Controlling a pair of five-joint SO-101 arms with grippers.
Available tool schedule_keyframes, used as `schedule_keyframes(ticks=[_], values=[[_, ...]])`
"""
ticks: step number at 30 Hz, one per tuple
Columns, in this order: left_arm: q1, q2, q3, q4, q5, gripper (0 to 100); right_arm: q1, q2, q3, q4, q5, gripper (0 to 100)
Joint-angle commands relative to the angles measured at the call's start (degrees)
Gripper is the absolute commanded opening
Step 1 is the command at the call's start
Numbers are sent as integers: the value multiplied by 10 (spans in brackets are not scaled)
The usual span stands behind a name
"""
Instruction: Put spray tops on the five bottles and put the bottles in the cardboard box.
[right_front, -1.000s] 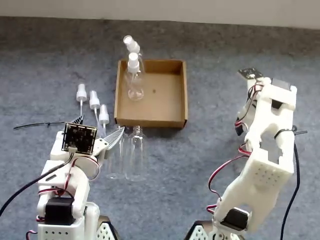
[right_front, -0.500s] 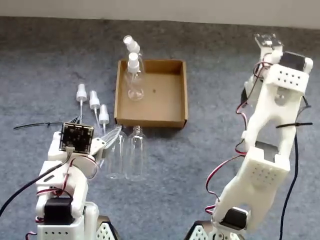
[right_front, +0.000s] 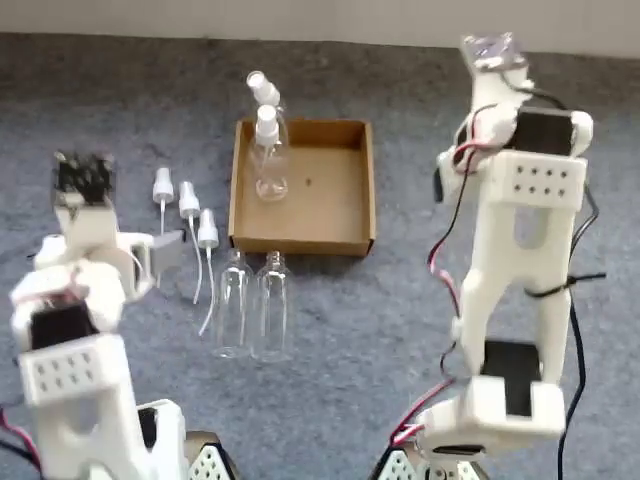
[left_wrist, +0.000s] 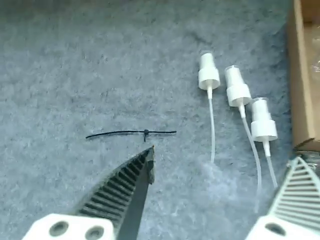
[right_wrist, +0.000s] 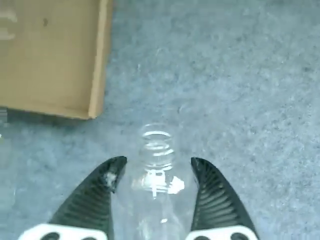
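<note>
At 9 o'clock on the desk, left gripper: fingers spread wide and holding nothing, hanging above a black cable tie. If they come down here they could pinch the tie instead of a top.

Spray tops: three lie close together at 9 o'clock of the box, thin dip tubes trailing toward 6 o'clock. Fingers this wide could catch two at once, drag a neighbour or kink a tube.

Uncapped bottles: two lie side by side, touching, at 7 o'clock of the box with necks toward it. A nudge on one would probably roll both.

Cardboard box: sits mid-desk with low walls. A bottle let go from high up could bounce out or clip the rim.

Capped bottles: one lies inside near the 11 o'clock corner. A second top pokes past the far rim, and I cannot tell whether that bottle is fully inside. Another bottle dropped in could knock it.

Right gripper, at 3 o'clock of the box: raised high, fingers closed against the sides of the held bottle.

Held bottle: neck bare, hanging above the desk just off the box's corner. The clear, smooth wall could slip or twist between the fingers. Boxing it now would leave it without a top.
</note>
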Motion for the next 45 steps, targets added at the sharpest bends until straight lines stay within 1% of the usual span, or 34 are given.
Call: schedule_keyframes(ticks=[1, 4, 6, 9, 11, 12, 15, 19, 23, 25, 31, 36, 40, 45], values=[[-28, 238, -240, 57, -3, 357, -35, -175, 168, -86, -5, 5], [-25, 361, -370, 87, -3, 352, -58, -296, 332, -189, -5, 5], [-23, 441, -452, 103, -3, 300, -71, -360, 429, -248, -5, 5], [-15, 556, -567, 124, -3, 190, -87, -423, 547, -294, -5, 5], [-6, 633, -638, 138, -3, 149, -97, -453, 581, -316, -5, 5], [0, 669, -673, 146, -2, 148, -102, -464, 593, -326, -5, 5], [10, 772, -780, 168, 0, 168, -119, -495, 622, -351, -13, 5], [29, 889, -925, 200, 0, 178, -138, -526, 646, -367, -65, 5], [47, 983, -1057, 241, 1, 178, -152, -551, 669, -375, -66, 5], [56, 1027, -1110, 257, 14, 179, -151, -562, 682, -375, -66, 5], [68, 1142, -1229, 296, 20, 179, -152, -604, 722, -378, -66, 5], [66, 1206, -1294, 333, 20, 179, -152, -627, 764, -415, -66, 5], [66, 1243, -1318, 340, 20, 175, -152, -628, 771, -416, -66, 5], [66, 1276, -1317, 338, 20, 174, -153, -631, 773, -417, -67, 5]])
